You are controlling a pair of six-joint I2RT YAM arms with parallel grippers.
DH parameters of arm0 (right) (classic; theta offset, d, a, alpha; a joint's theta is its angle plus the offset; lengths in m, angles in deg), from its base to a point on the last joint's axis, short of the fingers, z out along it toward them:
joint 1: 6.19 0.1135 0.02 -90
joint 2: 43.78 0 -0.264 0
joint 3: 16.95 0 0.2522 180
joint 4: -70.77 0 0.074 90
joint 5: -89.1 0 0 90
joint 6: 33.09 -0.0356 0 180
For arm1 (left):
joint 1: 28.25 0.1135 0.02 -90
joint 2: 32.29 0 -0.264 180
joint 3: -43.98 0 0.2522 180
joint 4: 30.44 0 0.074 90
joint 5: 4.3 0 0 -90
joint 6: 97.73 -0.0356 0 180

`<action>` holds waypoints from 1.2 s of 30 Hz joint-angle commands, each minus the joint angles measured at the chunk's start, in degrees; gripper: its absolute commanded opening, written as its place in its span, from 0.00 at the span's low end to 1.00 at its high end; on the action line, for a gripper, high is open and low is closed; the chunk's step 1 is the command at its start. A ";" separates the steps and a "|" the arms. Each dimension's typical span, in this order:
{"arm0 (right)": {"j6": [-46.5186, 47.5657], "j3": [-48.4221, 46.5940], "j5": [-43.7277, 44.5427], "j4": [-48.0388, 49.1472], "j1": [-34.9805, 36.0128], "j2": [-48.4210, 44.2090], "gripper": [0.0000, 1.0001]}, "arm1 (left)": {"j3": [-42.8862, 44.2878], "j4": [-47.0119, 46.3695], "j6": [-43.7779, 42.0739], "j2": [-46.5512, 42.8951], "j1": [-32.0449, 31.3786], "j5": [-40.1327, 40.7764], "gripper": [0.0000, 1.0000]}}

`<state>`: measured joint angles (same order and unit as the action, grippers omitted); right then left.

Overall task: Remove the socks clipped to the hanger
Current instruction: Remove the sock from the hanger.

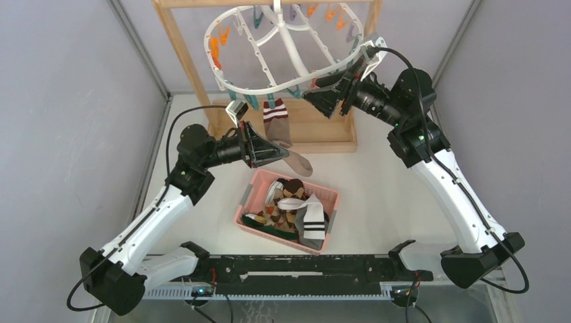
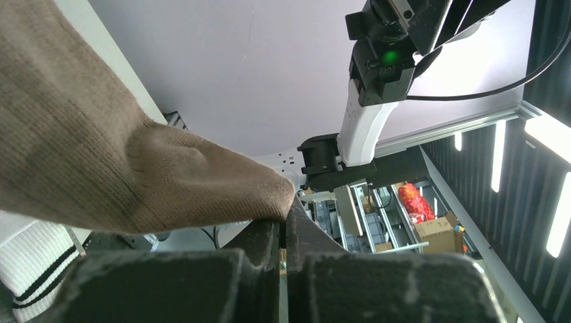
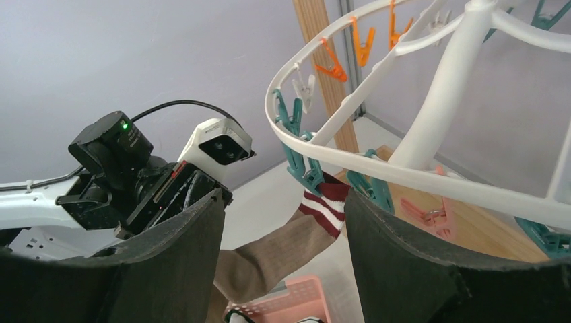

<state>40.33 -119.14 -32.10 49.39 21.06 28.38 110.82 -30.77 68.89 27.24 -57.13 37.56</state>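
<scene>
Left arm stretched forward, left gripper [image 1: 285,156] pinched tight on brown sock [image 1: 280,131] (toe end); right arm raised high, elbow bent, right gripper [image 1: 314,93] jaws wide apart.

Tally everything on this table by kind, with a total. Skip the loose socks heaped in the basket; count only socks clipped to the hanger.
Hanger: 1
Clipped socks: 1, the brown sock
Wooden frame: 1
Pink basket: 1
Robot arms: 2, left arm and right arm
Total: 6
</scene>
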 commanded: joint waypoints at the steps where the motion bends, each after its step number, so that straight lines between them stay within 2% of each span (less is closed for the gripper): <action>1: 0.73 -0.04 -0.79 0.40 0.93 -1.79 0.73 | 2.90 -2.61 0.64 -0.71 -0.64 0.55 0.00; 28: 1.02 1.84 -1.45 -0.48 2.64 -3.23 0.73 | 2.46 -2.56 0.77 -1.43 -2.35 1.72 0.00; 36: 0.87 3.60 -2.47 1.43 3.75 -2.72 0.73 | 0.90 -0.57 1.08 -4.54 -2.59 1.88 0.00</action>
<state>40.52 -115.66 -33.26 47.82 24.01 26.39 110.82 -30.53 69.39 26.13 -59.28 39.05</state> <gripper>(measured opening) 0.728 0.012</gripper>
